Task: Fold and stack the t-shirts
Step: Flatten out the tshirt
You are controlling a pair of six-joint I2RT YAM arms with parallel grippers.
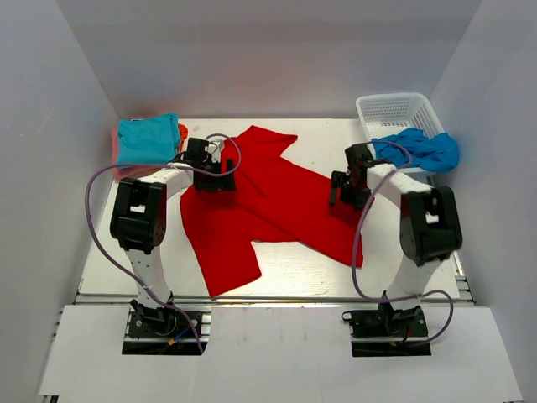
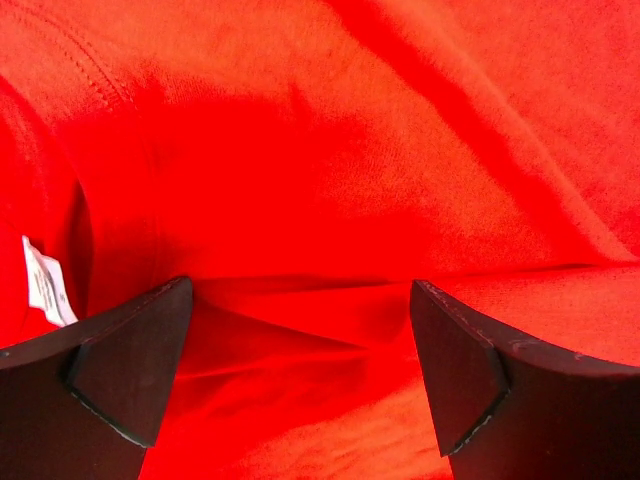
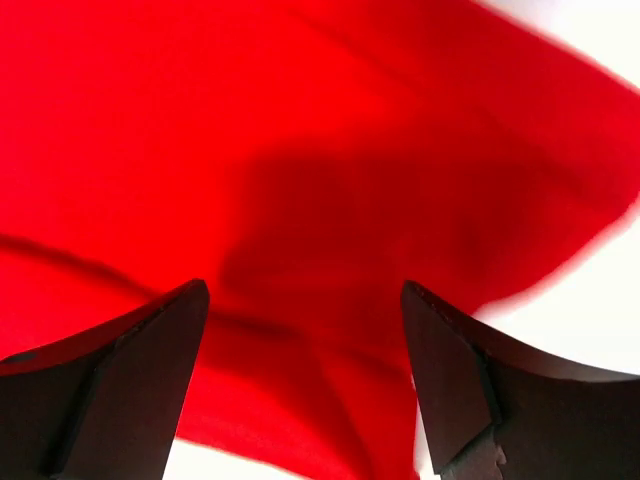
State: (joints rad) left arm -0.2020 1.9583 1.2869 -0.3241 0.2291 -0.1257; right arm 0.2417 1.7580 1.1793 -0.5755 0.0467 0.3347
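The red shirt [image 1: 252, 210] lies spread open and unfolded across the middle of the table [image 1: 310, 270], reaching from the far centre down toward the near left. The left gripper [image 1: 210, 175] sits over the shirt's far left part. Its fingers [image 2: 130, 370] stand wide apart with red cloth between and below them, nothing pinched, and a small white label [image 2: 42, 283] shows at the left. The right gripper [image 1: 346, 189] hangs over the shirt's right edge, also spread wide above the cloth, with bare table showing past the hem. In the far left corner a folded turquoise shirt [image 1: 148, 138] lies on an orange-pink shirt [image 1: 182, 133]. At the far right a white basket [image 1: 394, 109] holds a blue cloth [image 1: 419, 149] that spills over its near rim.
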